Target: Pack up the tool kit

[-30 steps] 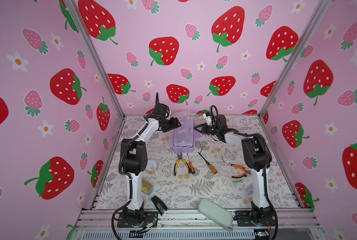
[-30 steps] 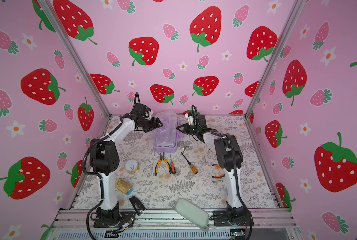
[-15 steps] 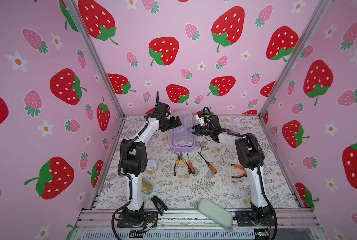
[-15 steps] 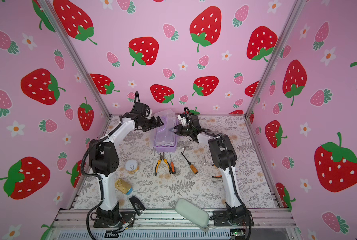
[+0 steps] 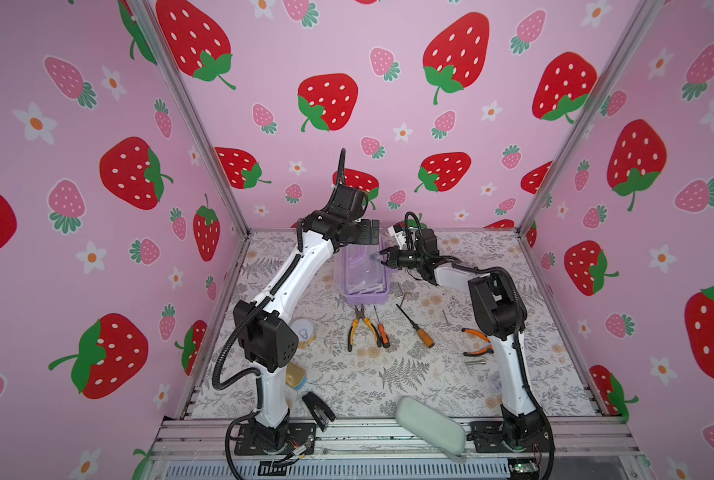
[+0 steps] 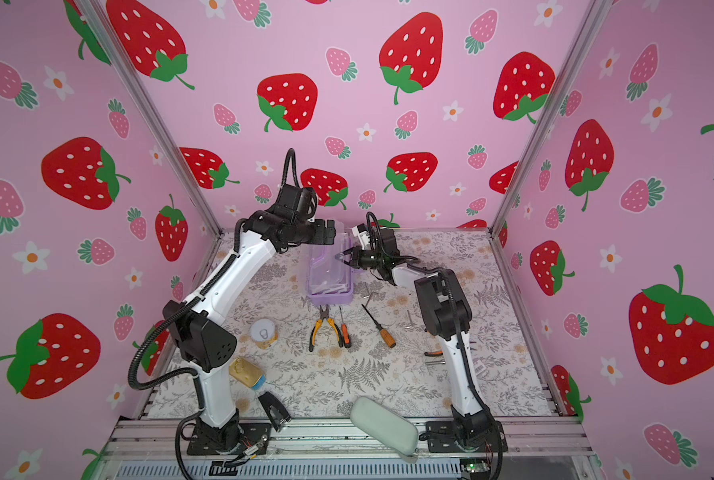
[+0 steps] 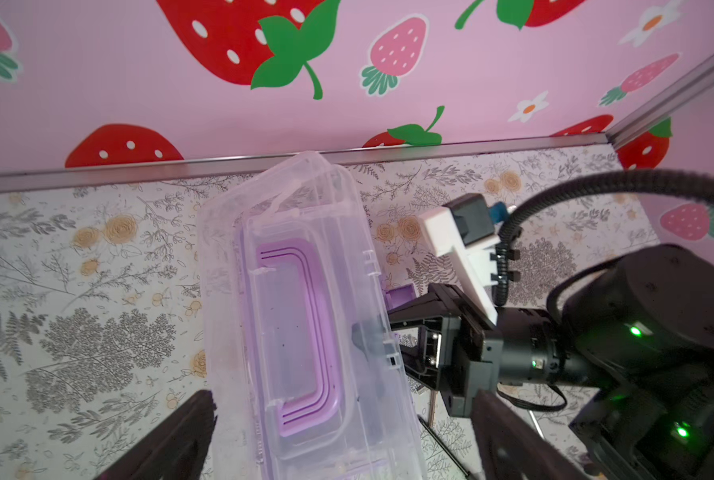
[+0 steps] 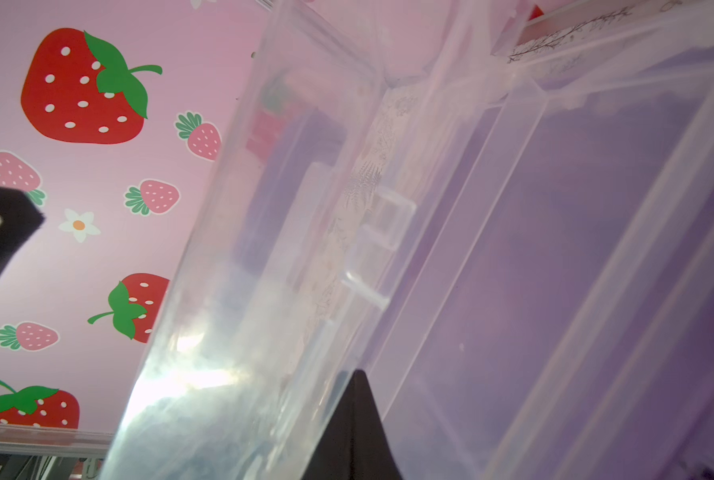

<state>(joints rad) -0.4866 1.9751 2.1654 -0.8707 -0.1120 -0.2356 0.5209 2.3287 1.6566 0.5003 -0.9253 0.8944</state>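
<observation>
1. The tool kit (image 5: 363, 291) is set on the desk (image 5: 388, 382) close to the back wall. Its long axis runs from the back wall toward the arm bases, and a lilac short end faces those bases.
2. Its lilac base lies flat. The clear lid (image 7: 305, 232) is raised and tilted over it, and the lilac handle (image 7: 305, 332) is seen through the plastic.
3. The right pincer (image 5: 379, 258) is closed flat on the lid's long edge, on the tool kit's right side. In the left wrist view its dark tip is seen through the lid.
4. The left pincer (image 5: 369, 232) is spread as wide as it goes above the tool kit's far end. Nothing is held; whether the lid is touched cannot be told.
5. Just off the tool kit's near end, orange-handled pliers (image 5: 361, 330) and a screwdriver (image 5: 382, 332) are laid side by side.
6. A second screwdriver (image 5: 415, 326) lies right of these, a hex key (image 5: 402, 292) is just beside the tool kit's right corner, and a second pair of pliers (image 5: 477, 341) lies well apart to its right.
</observation>
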